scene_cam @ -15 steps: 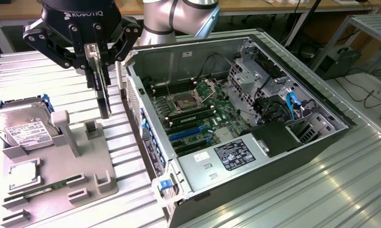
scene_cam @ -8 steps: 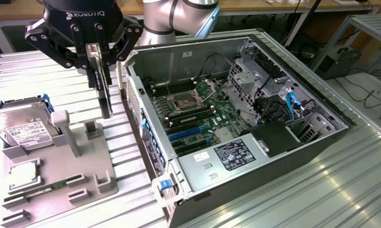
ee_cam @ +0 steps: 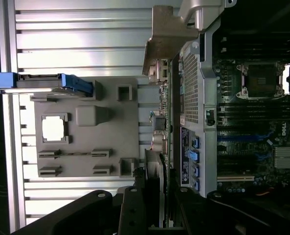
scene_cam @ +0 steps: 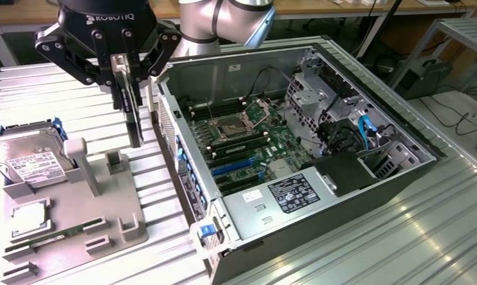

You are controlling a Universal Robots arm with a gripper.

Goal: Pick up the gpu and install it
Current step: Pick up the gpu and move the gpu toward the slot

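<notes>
— So, what has the gripper (scene_cam: 127, 72) got?

— The gpu (scene_cam: 133, 116). The fingers are drawn in most of the way and clamp the card's two flat faces, so it hangs edge-on, long side running level.

— Where is that, relative to the computer?

— Outside it. The card hangs over the slatted table next to the grey fixture tray (scene_cam: 72, 228), just beside the outer wall of the open computer case (scene_cam: 302, 237). Its lower edge is near a short upright post (scene_cam: 115, 161) on the tray (I cannot tell if there is a gap between them).

— And from the wrist?

— You look straight down the card's thin edge, with its pale metal bracket (ee_cam: 165, 36) at the far end. The tray lies to one side and the motherboard (scene_cam: 250, 142) to the other.

— What is on the tray?

— A silver hard drive (scene_cam: 22, 159) with a white label stands in its holder at the exterior view's left, and a narrow green memory stick (scene_cam: 60, 233) lies in a slot nearer the camera.

— The board itself?

— Blue expansion slots (scene_cam: 231, 168) show below the processor socket (scene_cam: 224, 126).
</notes>
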